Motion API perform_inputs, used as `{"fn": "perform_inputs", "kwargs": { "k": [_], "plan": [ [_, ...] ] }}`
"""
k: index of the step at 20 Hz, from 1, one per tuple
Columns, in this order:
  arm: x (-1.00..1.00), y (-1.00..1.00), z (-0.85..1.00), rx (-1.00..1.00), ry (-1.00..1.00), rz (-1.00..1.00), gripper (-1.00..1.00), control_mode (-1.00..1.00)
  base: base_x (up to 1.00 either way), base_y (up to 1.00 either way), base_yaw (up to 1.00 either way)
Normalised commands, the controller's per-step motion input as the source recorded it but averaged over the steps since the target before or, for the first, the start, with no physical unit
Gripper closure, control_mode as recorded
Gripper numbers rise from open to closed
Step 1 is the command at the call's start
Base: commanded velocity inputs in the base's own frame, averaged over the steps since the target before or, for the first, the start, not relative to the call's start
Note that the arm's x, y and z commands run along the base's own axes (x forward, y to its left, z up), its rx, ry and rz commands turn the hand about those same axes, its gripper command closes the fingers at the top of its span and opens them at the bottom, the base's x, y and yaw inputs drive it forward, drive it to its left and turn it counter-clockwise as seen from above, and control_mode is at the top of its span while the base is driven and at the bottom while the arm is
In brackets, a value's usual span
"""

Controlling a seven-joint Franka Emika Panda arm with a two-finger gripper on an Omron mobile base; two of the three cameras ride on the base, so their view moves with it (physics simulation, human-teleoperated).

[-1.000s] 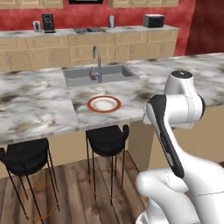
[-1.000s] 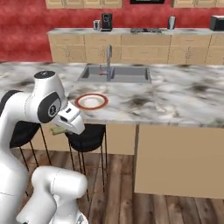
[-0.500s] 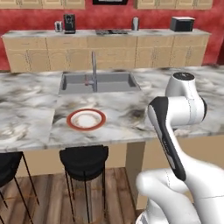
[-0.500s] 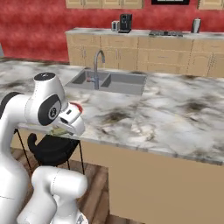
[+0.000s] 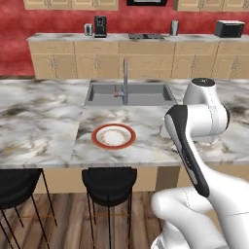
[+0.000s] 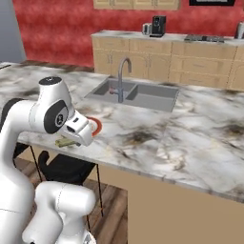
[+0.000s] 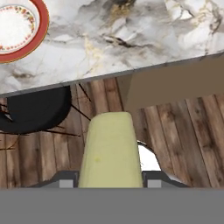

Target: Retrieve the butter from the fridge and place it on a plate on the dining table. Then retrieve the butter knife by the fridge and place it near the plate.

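Butter in hand, parked just off the dining table's near edge

My gripper [image 7: 111, 183] is clamped on the butter [image 7: 111, 151], jaws snug on both its sides; in the hand view it hangs over wood floor, off the near edge of the dining table [image 5: 44, 129], beside a black stool [image 7: 37, 109]; the right base view shows the butter [image 6: 65, 141] tucked under my hand at that same edge; the plate [image 5: 114, 136] sits near the near edge, in front of the sink [image 5: 129, 93], with bare marble all around it and nothing touching it; its red rim [image 7: 19, 26] shows at the top left corner of the hand view; lots of open top toward the right end too.
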Motion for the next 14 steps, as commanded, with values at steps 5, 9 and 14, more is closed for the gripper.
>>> {"fn": "perform_inputs", "kwargs": {
  "k": [5,9,14],
  "plan": [
    [0.0,0.0,0.0,0.0,0.0,0.0,1.0,1.0,0.28,0.55,0.06],
    [0.0,0.0,0.0,0.0,0.0,0.0,1.0,1.0,0.5,0.25,0.0],
    [0.0,0.0,0.0,0.0,0.0,0.0,1.0,1.0,0.47,0.06,0.0]
  ]
}}
